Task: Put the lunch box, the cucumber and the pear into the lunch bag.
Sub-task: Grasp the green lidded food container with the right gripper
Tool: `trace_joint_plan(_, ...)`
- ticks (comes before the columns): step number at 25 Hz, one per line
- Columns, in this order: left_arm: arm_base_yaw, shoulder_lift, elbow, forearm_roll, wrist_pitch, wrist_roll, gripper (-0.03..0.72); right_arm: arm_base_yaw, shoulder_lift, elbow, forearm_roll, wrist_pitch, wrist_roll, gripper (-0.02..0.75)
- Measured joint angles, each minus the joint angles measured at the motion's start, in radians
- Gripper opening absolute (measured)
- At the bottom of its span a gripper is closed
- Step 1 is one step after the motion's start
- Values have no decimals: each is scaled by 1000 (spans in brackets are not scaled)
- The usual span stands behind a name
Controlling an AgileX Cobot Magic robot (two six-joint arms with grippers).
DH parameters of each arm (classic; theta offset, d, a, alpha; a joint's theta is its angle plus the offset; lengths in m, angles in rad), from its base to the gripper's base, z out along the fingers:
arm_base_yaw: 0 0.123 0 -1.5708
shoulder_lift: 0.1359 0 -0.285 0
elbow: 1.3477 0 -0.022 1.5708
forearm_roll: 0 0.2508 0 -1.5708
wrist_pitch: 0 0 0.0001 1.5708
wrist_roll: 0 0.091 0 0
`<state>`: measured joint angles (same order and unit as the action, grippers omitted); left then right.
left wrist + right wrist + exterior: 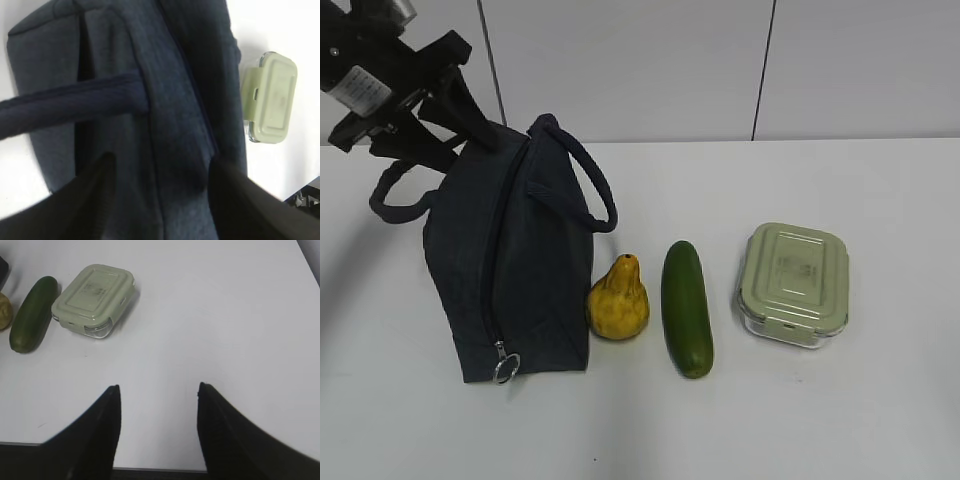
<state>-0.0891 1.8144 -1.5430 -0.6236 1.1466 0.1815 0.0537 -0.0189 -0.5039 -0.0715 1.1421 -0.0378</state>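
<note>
The bag [515, 260] stands unzipped on the surface [840, 420], its ring pull [506, 366] at the near end and its far end under the left tool [160, 200]. That tool's jaws are spread, straddling the bag's fabric without clenching it; a handle [70, 107] crosses just ahead of them. The pear [618, 300] touches the bag's side, the cucumber [686, 308] lies just beside it, and the box [793, 284] sits farther off. The right tool [159, 425] hangs released over bare surface, with box and cucumber ahead to its left.
</note>
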Motion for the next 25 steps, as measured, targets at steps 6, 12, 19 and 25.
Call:
trace_joint_plan(6,0,19,-1,-11,-7,7,384,0,0,0,0,0,0,368)
trace_joint_plan(12,0,19,-2,-13,-12,9,53,0,0,0,0,0,0,368)
trace_joint_plan(19,0,19,-2,-14,-14,9,11,0,0,0,0,0,0,368)
trace_joint_plan(25,0,19,-2,-14,-15,9,11,0,0,0,0,0,0,368)
